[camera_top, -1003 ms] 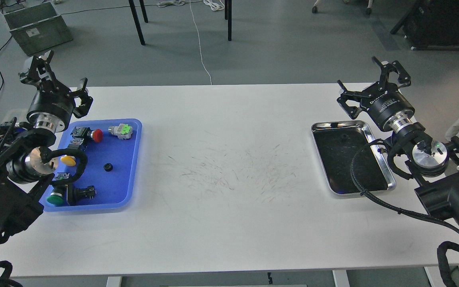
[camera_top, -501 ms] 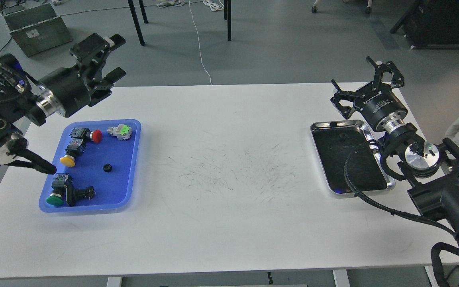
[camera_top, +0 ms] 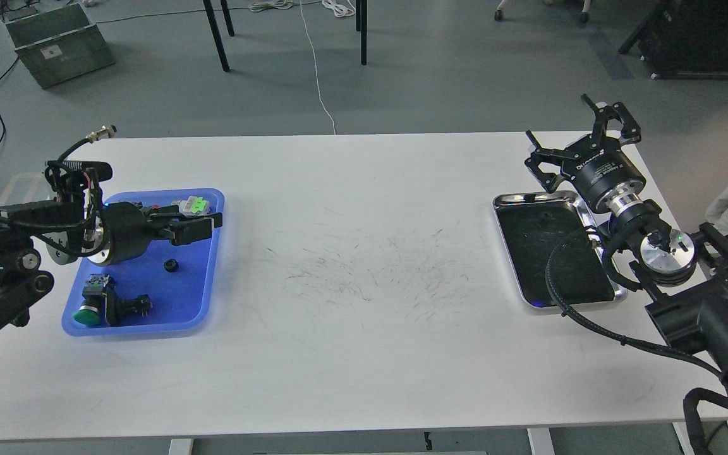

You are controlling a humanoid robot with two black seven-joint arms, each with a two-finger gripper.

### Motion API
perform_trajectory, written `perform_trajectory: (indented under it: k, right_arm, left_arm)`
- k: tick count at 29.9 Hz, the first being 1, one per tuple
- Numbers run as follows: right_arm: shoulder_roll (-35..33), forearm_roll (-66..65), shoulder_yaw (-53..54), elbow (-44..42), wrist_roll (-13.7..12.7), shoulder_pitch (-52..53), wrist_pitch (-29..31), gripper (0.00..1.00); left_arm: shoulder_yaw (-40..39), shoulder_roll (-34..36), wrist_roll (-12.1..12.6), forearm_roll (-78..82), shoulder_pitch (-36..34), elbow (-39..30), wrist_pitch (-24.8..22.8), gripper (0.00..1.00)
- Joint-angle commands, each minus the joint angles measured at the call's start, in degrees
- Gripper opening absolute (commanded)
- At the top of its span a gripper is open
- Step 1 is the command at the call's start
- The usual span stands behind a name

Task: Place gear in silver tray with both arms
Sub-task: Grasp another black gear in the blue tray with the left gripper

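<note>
The gear point(camera_top: 171, 265), a small black toothed ring, lies on the floor of the blue plastic tray point(camera_top: 194, 297) at the left. My left gripper point(camera_top: 214, 226) reaches in low over that tray, pointing right, its fingers apart and empty, a little above and right of the gear. The silver tray point(camera_top: 528, 198) sits at the right of the table with a dark scratched floor. My right gripper point(camera_top: 582, 136) hangs open and empty just beyond the silver tray's far right corner.
The blue tray also holds a green push-button point(camera_top: 88, 314) at its front left and a grey connector with a green top point(camera_top: 194, 205) at the back. My left gripper covers other parts. A small dark spot point(camera_top: 546, 218) shows on the silver tray's floor.
My left arm has swung from behind the table down over the blue tray and now points right near the gear. The right gripper has hardly moved.
</note>
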Motion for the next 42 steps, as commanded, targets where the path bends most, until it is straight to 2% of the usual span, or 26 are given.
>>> perform_trajectory:
  k: [1,8,12,27,38,40,42]
  right_arm:
    - [0.0,0.0,-0.1,0.0,0.0,0.0,-0.1,0.96]
    - [0.0,0.0,0.8,0.1,0.1,0.1,-0.1,0.96]
    - [0.0,0.0,0.7,0.0,0.1,0.1,-0.1,0.96]
    - [-0.1,-0.1,0.1,0.1,0.1,0.2,-0.2,0.96]
    - [-0.4,-0.1,0.1,0.1,0.1,0.3,-0.2,0.96]
    - [-0.4,-0.1,0.1,0.1,0.1,0.4,-0.2,0.96]
    - [-0.4,-0.1,0.1,0.1,0.1,0.4,-0.2,0.96]
  left_arm:
    - [4.0,-0.1,-0.3,5.7,0.0,2.9,2.8,0.97]
    - [9.3,-0.4,-1.6,8.1,-0.5,8.3,7.2,0.95]
    - [11.9,-0.7,-3.3,8.6,-0.7,11.7,10.2,0.95]
    - [12.3,-1.9,-3.7,8.7,-0.6,14.4,11.4,0.81]
    - [13.0,-4.5,-3.8,9.5,-0.4,17.0,12.4,0.78]
    - [14.3,-4.4,-3.8,9.5,-0.6,17.5,12.5,0.72]
    - [14.9,-4.3,-3.8,9.4,-0.6,17.7,12.9,0.62]
